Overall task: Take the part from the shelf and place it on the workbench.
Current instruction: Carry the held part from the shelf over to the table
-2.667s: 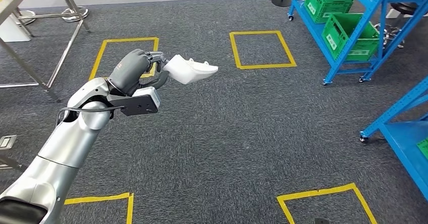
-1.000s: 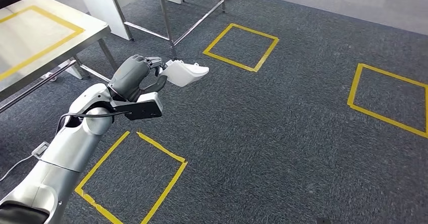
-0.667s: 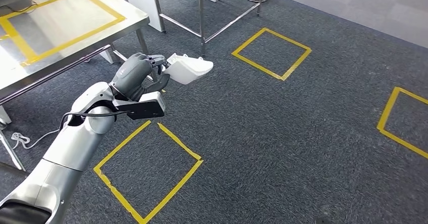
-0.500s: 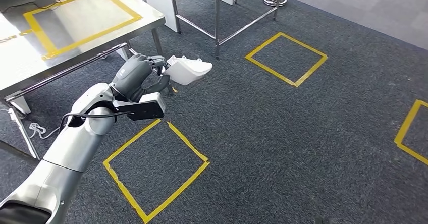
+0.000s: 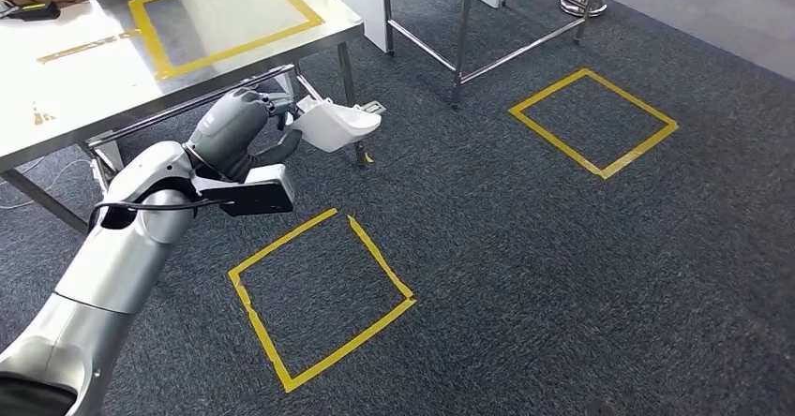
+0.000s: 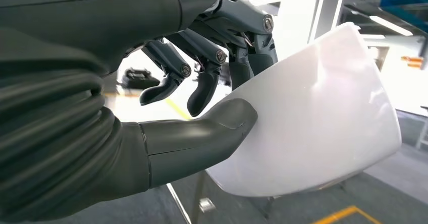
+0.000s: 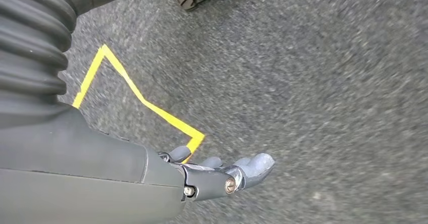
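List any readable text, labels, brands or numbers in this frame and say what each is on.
None can be read.
The white part in the left hand is unmarked.
The workbench carries yellow tape outlines, as does the carpet.
The dark device at the bench's far edge is too small.

I'm in a workshop or test lab: grey carpet floor (image 5: 562, 266) marked with yellow tape squares (image 5: 321, 296), a steel workbench (image 5: 112, 69) taped off too, metal table frames (image 5: 487, 32) beyond.
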You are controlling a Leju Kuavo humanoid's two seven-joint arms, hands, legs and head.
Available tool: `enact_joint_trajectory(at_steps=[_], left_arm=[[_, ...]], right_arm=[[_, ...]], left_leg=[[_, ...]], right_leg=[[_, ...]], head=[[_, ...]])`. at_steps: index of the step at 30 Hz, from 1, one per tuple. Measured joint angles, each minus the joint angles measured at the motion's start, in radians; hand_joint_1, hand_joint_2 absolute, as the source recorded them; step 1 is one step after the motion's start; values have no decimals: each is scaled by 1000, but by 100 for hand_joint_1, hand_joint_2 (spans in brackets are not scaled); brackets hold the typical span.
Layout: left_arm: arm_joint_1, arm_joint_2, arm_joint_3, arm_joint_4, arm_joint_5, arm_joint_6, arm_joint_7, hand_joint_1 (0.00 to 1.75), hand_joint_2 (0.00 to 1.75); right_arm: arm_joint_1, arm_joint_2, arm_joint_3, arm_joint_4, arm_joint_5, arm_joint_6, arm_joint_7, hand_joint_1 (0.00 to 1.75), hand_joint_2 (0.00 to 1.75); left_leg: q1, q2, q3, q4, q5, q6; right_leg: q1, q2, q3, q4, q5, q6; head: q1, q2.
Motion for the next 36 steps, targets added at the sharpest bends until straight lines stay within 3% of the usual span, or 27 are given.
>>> enact_joint_trajectory(at_steps=[1,2,3,4,6,7,9,10,11,12,14,16,18,19,20,21,23,25,26,28,29,30,32,34,35,36], left_arm=[[-16,0,-1,-2,-2,-10,1,175,175],[-32,0,-2,-3,-3,-19,1,175,175],[-45,0,-3,-4,-4,-26,1,175,175],[-57,1,-4,-8,-4,-35,0,175,175],[-81,-4,-9,-18,0,-55,0,175,175],[-92,-10,-13,-24,3,-68,1,175,175],[-111,-23,-23,-31,9,-95,7,175,175],[-119,-27,-28,-33,11,-107,11,175,175],[-126,-30,-31,-34,14,-115,15,175,175],[-133,-33,-33,-35,16,-119,17,175,175],[-150,-39,-37,-39,24,-122,20,175,175],[-171,-45,-45,-41,35,-122,20,175,175],[-184,-49,-53,-42,42,-122,20,175,175],[-187,-49,-56,-43,44,-122,20,175,175],[-191,-48,-58,-44,45,-122,20,175,175],[-195,-48,-61,-45,46,-122,20,175,175],[-201,-49,-68,-47,47,-122,20,175,175],[-201,-50,-76,-48,49,-122,19,175,175],[-201,-49,-80,-48,52,-122,19,175,175],[-202,-49,-86,-48,64,-121,19,175,175],[-204,-49,-89,-49,72,-120,19,175,175],[-209,-50,-92,-51,78,-119,19,175,175],[-217,-52,-98,-53,87,-118,20,175,175],[-221,-49,-104,-55,90,-118,21,175,175],[-223,-46,-106,-56,91,-117,21,175,175],[-227,-43,-108,-57,93,-117,22,175,175]], right_arm=[[0,0,0,0,0,0,0,0,175],[-1,0,0,0,0,0,0,0,175],[-3,0,0,0,0,0,-1,0,175],[-5,0,0,0,0,0,-3,0,175],[-7,0,0,0,-1,1,-8,0,175],[-7,0,0,0,-1,1,-10,0,175],[-4,-1,0,0,-1,2,-8,0,175],[-4,-2,0,0,0,2,-7,0,175],[-4,-3,0,0,0,2,-6,0,175],[-5,-3,0,0,0,2,-5,0,175],[-5,-4,0,0,0,2,1,0,175],[-6,-4,0,0,2,3,6,0,175],[-10,-4,0,0,4,5,6,0,175],[-12,-4,1,0,5,7,5,0,175],[-14,-4,1,0,6,9,5,0,175],[-14,-4,2,0,6,11,5,0,175],[-12,-4,2,0,6,13,5,0,175],[-10,-4,2,0,6,14,4,0,175],[-10,-5,2,0,6,14,3,0,175],[-10,-5,2,0,6,14,0,0,175],[-11,-5,2,0,6,15,0,0,175],[-11,-5,2,0,6,14,0,0,175],[-12,-5,2,0,4,14,0,0,175],[-17,-5,2,0,3,13,0,0,175],[-18,-4,2,0,3,13,0,0,175],[-20,-4,2,0,3,14,0,0,175]], left_leg=[[-6,12,11,-24,1,8],[-10,6,13,-28,-2,13],[-7,-10,13,-32,1,18],[-4,-25,15,-37,3,22],[5,-51,21,-47,9,32],[8,-64,22,-48,10,36],[10,-94,20,-47,10,39],[10,-111,20,-45,10,39],[11,-127,20,-43,9,38],[12,-141,20,-40,8,36],[14,-171,17,-31,4,27],[15,-197,9,-24,3,14],[17,-220,4,-28,8,0],[17,-220,2,-28,8,-5],[15,-201,-5,-17,1,-10],[13,-172,-20,11,-15,-15],[13,-104,-75,124,-71,-22],[18,-83,-130,233,-104,-25],[19,-79,-136,242,-97,-26],[19,-63,-86,148,-38,-20],[14,-39,-47,77,-14,-14],[9,-20,-16,19,3,-5],[0,-5,8,-29,6,9],[2,-34,10,-36,10,20],[6,-47,13,-41,12,25],[10,-59,16,-46,15,30]], right_leg=[[2,-14,3,-1,-3,4],[4,-27,6,-3,-5,9],[5,-39,11,-5,-7,14],[4,-31,14,-3,-11,20],[0,31,-5,44,-40,33],[-4,70,-32,98,-65,38],[-6,100,-104,227,-115,46],[-6,102,-129,266,-118,48],[-7,104,-136,265,-101,49],[-9,108,-122,222,-66,50],[-15,144,-67,87,4,51],[-18,172,-34,9,26,46],[-16,159,-29,2,25,33],[-16,147,-25,0,27,26],[-17,136,-22,-4,29,18],[-19,124,-19,-7,30,12],[-16,99,-16,-9,28,2],[-15,71,-15,-8,25,-1],[-14,57,-13,-8,22,-1],[-14,32,-3,-8,16,2],[-12,19,2,-8,12,5],[-9,7,7,-8,7,9],[-4,-17,14,-10,1,20],[-4,-38,22,-13,-4,30],[-5,-27,23,-8,-10,36],[-7,-1,16,13,-25,41]], head=[[0,0],[1,0],[2,0],[2,0],[4,0],[6,0],[9,0],[10,0],[10,0],[10,0],[10,0],[10,0],[10,0],[11,0],[9,0],[7,0],[2,0],[2,0],[2,0],[2,0],[2,0],[2,0],[4,0],[5,0],[6,0],[6,0]])
